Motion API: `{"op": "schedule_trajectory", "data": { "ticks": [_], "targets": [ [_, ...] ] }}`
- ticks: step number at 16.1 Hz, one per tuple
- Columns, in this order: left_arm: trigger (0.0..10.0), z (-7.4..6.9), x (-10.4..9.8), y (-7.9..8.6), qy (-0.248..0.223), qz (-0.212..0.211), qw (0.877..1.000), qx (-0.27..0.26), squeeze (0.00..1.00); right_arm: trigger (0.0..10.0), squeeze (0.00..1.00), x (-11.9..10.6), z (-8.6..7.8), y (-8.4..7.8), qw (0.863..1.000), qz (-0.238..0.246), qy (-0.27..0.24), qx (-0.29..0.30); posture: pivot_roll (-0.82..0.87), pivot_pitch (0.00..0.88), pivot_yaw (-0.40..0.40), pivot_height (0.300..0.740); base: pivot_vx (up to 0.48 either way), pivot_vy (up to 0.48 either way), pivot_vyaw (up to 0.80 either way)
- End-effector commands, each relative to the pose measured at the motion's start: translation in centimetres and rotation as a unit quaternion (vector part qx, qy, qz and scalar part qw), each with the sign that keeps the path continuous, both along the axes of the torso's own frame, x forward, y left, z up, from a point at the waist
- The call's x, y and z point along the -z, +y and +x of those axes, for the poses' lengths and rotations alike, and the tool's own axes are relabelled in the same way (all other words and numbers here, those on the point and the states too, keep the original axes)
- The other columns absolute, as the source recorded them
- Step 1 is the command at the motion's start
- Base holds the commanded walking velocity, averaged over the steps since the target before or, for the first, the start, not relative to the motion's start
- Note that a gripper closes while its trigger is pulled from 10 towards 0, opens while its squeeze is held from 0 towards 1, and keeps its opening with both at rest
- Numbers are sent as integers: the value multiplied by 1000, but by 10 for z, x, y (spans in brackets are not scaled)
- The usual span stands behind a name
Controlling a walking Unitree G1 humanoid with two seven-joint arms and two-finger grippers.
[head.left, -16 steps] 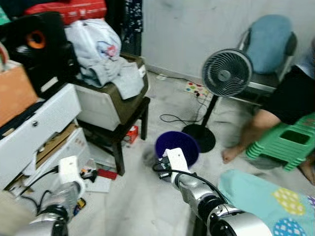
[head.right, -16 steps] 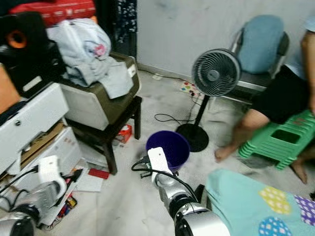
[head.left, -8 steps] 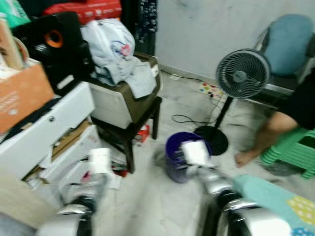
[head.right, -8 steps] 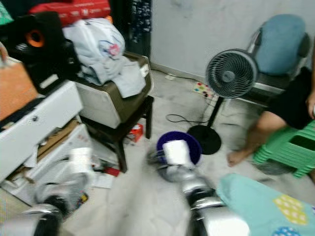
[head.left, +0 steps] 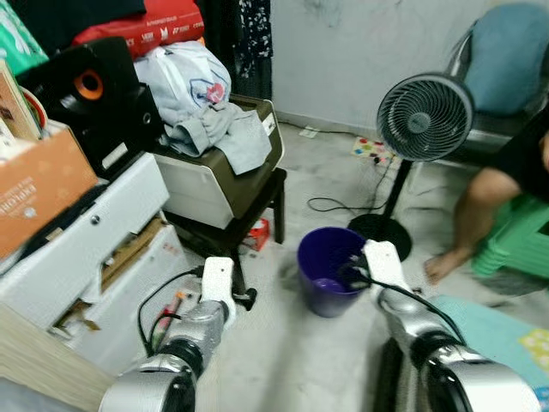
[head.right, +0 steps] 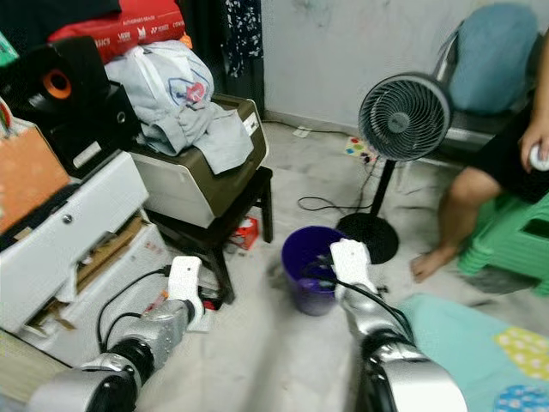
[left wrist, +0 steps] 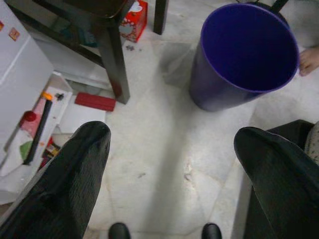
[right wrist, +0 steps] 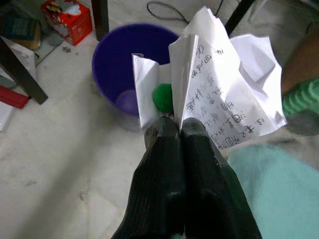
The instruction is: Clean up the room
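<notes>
The right gripper (right wrist: 172, 130) has its black fingers (right wrist: 162, 144) clenched on a crumpled sheet of white paper (right wrist: 224, 94) with handwriting on it, holding it over the near rim of a purple bin (right wrist: 124, 64) that stands on the pale tiled floor (left wrist: 164, 164). A small green object (right wrist: 162, 97) shows between the folds of the paper, along with a pale round patch lower down inside the bin; what either is cannot be told.

The left gripper (left wrist: 172, 164) hangs above the floor with its fingers (left wrist: 65, 184) released and wide apart, nothing between them, the bin ahead of it and a red flat item (left wrist: 94, 101) lying on the floor beside a dark stool leg (left wrist: 115, 64).

In the head views the left arm (head.left: 197, 330) and right arm (head.left: 403, 309) reach forward on either side of the bin. Left of it, a dark stool (head.left: 227, 225) carries a cream-and-brown box (head.left: 219, 167) piled with grey and white clothes (head.left: 202, 103). A small red carton (head.left: 258, 234) sits on the floor under the stool. Further left stand a black speaker (head.left: 94, 99) with an orange cone and white drawers (head.left: 86, 236).

Behind the bin a standing fan (head.left: 425, 116) rises from a round black base, its cable trailing over the floor. At the right edge a person (head.right: 480, 180) sits by a green plastic stool (head.right: 510, 245), one bare foot on the floor, and a turquoise cloth (head.right: 476, 330) lies at the near right.
</notes>
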State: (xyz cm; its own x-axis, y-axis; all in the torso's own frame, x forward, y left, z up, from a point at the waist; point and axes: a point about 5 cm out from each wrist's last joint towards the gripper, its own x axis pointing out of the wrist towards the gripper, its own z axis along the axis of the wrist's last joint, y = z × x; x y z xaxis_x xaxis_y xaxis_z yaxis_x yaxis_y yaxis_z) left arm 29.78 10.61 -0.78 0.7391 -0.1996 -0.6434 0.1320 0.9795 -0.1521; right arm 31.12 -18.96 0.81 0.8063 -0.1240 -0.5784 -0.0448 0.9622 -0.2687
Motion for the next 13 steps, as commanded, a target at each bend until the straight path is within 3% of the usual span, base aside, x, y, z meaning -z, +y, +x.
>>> {"op": "schedule_trajectory", "data": {
  "ticks": [1, 4, 5, 8, 10, 13],
  "targets": [
    [10000, -1, 1, -3, 3, 8, 1000, 15, 0, 10000, 0, 2, -2, -2, 1000, -5, -2, 4, -212, 0, 127, 740, 0, 0, 0],
    [10000, 3, -4, -3, -12, 10, 999, 36, 0, 10000, 0, 10, -14, -21, 999, 5, 4, 52, -228, 0, 125, 740, 0, 0, 0],
    [10000, 6, -6, 8, -16, 8, 1000, 18, 0, 10000, 0, 6, -11, -22, 998, 9, -2, 63, -214, 0, 105, 740, 0, 0, 0],
    [10000, 5, -4, 34, -11, 9, 999, -29, 0, 10000, 0, 1, -4, -13, 999, 3, -9, 31, -162, 0, 58, 740, 0, 0, -788],
    [10000, 1, 0, 48, -3, -15, 997, -72, 0, 10000, 0, 0, -1, -6, 999, 22, -13, 27, -146, 0, 53, 740, 0, 0, -781],
    [10000, 2, -2, 56, -10, -38, 994, -103, 0, 10000, 0, -5, 4, 2, 998, 47, -26, 29, -136, 0, 51, 740, 0, 0, -785]
  ]
}}
